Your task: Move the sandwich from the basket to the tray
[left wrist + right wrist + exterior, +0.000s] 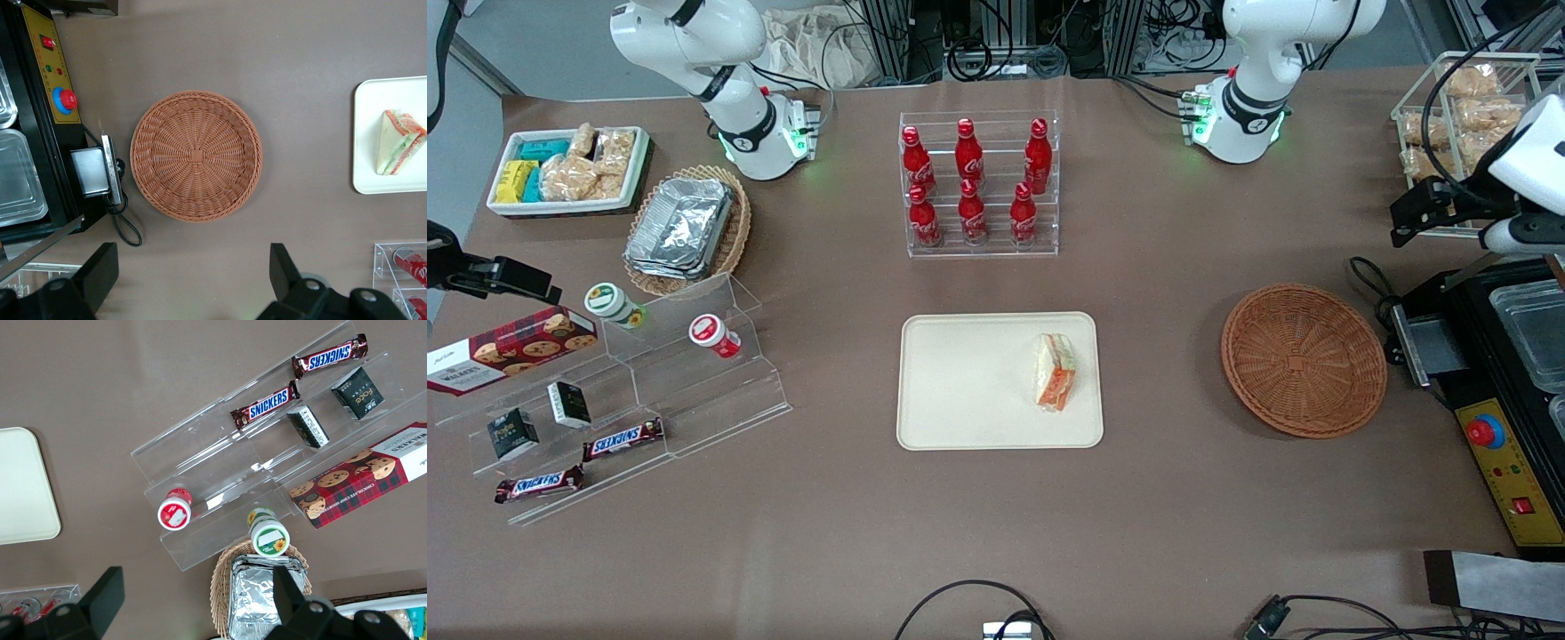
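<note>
One sandwich (1055, 372), wrapped, triangular, orange-red and green filling showing on its cut edge: lies flat on the tray (960, 391), in the part of the tray nearest the basket, inside the low rim.

One tray, cream-beige, rectangular: mid-table, nearer the front camera than the rack of red bottles (971, 182); holds the sandwich and nothing else.

One basket (1304, 359), round, reddish-brown wicker: empty, well apart from the tray, toward the working arm's end of the table, just beside the black machine with the red button (1486, 432).

One gripper (193, 283), left arm's: high above the table, over the bare cloth beside the basket, touching nothing; fingers (100, 270) spread wide apart, nothing between them.

Step in hand, as judged: transfer done, sandwich on the tray, arm clear of both items.

Next move, as judged: no grasp of the sandwich is called for; the arm can go to rest without brushing the basket or the machine.
</note>
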{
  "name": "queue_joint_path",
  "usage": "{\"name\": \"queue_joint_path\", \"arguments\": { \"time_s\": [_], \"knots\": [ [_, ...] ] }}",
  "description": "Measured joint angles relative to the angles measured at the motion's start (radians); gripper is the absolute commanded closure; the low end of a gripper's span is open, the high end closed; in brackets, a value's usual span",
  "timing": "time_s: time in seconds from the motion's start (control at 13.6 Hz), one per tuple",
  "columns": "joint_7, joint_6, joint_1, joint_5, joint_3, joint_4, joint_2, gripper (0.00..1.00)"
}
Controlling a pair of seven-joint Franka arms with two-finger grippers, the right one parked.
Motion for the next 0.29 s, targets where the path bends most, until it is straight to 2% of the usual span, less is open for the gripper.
{"name": "queue_joint_path", "arguments": {
  "time_s": [0.29],
  "knots": [
    [0.003, -0.001, -0.004, -0.001, 0.000, -0.022, -0.015, 0.00]
  ]
}}
